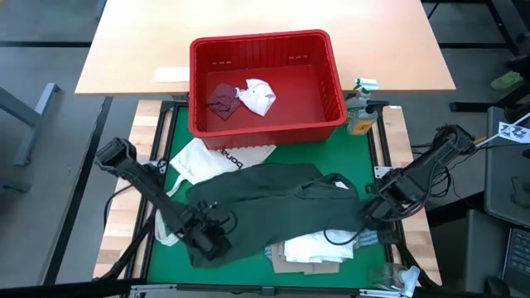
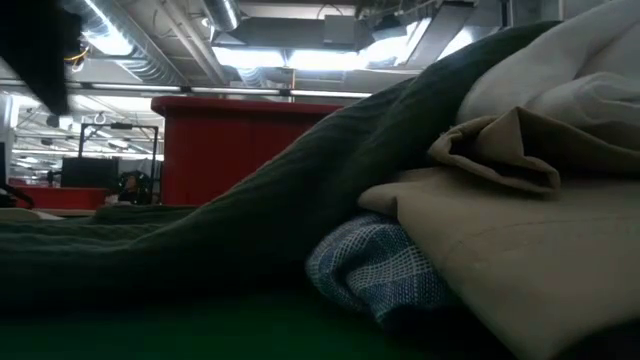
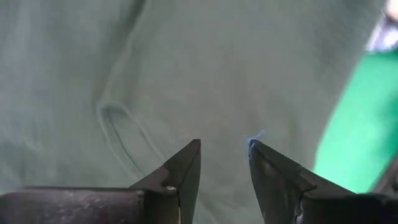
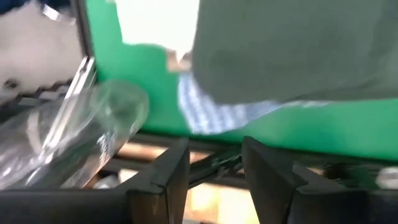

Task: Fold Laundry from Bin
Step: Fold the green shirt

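at the left of the table the left gripper sits low over the near-left edge of the dark green-grey knit top, its fingers spread with a clear gap and nothing between them; the left wrist view shows mostly the top's smooth cloth past the bare fingertips, with a strip of green mat at the right edge. beside it a white tote bag with black lettering lies partly under the top.

moving to the middle, the green-grey top is spread wide across the green table mat, rumpled and not yet folded. under its near edge a stack peeks out: a white shirt, a tan shirt and a blue-striped cloth. behind them the red rectangular plastic bin holds a small maroon piece and a small white piece.

at the right, the right gripper hangs at the top's right edge, near the table frame, jaws apart and empty.

by my reading the task is about midway: most garments are out of the bin, some look stacked, the green-grey top awaits its fold, and two small pieces remain in the bin.

the high view alone shows the bin's contents; the low view shows only its red wall, but shows the stack's layers from the side, blue weave lowest and tan cloth above. the right wrist view adds a clear plastic object off the mat, hard to identify.
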Robot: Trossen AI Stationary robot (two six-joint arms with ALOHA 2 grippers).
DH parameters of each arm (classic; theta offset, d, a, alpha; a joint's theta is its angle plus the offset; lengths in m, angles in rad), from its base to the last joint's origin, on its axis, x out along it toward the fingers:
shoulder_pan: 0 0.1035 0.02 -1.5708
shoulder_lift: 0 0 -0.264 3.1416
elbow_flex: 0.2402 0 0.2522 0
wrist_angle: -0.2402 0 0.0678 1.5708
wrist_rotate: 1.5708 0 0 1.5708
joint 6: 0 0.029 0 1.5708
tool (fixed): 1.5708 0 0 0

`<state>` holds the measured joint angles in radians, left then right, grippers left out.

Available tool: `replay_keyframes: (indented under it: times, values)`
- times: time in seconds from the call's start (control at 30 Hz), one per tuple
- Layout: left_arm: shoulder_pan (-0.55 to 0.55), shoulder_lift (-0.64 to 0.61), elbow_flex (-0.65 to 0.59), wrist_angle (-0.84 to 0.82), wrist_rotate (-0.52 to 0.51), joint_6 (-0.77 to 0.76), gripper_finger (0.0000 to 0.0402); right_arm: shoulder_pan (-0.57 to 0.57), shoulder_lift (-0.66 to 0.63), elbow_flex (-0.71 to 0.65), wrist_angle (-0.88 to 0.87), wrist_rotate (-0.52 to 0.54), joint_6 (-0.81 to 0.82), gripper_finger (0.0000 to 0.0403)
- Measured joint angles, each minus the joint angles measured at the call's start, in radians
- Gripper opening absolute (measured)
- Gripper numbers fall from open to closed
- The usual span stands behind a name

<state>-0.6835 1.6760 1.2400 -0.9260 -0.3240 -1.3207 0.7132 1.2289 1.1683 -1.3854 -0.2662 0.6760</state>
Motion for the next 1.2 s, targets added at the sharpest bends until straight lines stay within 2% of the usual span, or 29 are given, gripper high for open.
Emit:
replay_keyframes:
  times: [0.1, 0.3, 0.37, 0.43, 0.57, 0.63, 0.87, 0.97, 1.2]
  values:
    - [0.062, 0.0, 0.0, 0.0, 0.018, 0.102, 0.0124, 0.0, 0.0, 0.077, -0.041, 0.134, -0.003, 0.0147]
    - [0.181, 0.0, 0.0, 0.0, 0.121, 0.307, 0.0115, -0.023, 0.0, 0.215, -0.052, 0.479, -0.09, 0.0147]
    - [0.211, -0.001, 0.0, -0.002, 0.114, 0.354, 0.0113, -0.056, 0.0, 0.254, -0.052, 0.547, -0.161, 0.0147]
    - [0.238, -0.009, 0.0, -0.021, 0.102, 0.407, 0.011, -0.107, 0.0, 0.291, -0.052, 0.571, -0.25, 0.0147]
    - [0.309, -0.051, -0.001, -0.094, 0.097, 0.518, 0.0108, -0.239, -0.002, 0.338, -0.031, 0.569, -0.438, 0.0147]
    - [0.352, -0.08, -0.001, -0.138, 0.096, 0.569, 0.0108, -0.323, -0.003, 0.34, 0.001, 0.535, -0.544, 0.0147]
    - [0.49, -0.147, -0.013, -0.219, 0.039, 0.754, 0.0108, -0.666, -0.005, 0.281, 0.08, 0.185, -0.86, 0.0147]
    - [0.535, -0.147, -0.047, -0.207, 0.039, 0.803, 0.0108, -0.793, -0.005, 0.206, 0.139, 0.119, -0.928, 0.0147]
    - [0.586, -0.143, -0.163, -0.157, 0.052, 0.809, 0.0108, -0.967, -0.005, 0.009, 0.277, 0.112, -0.944, 0.0147]
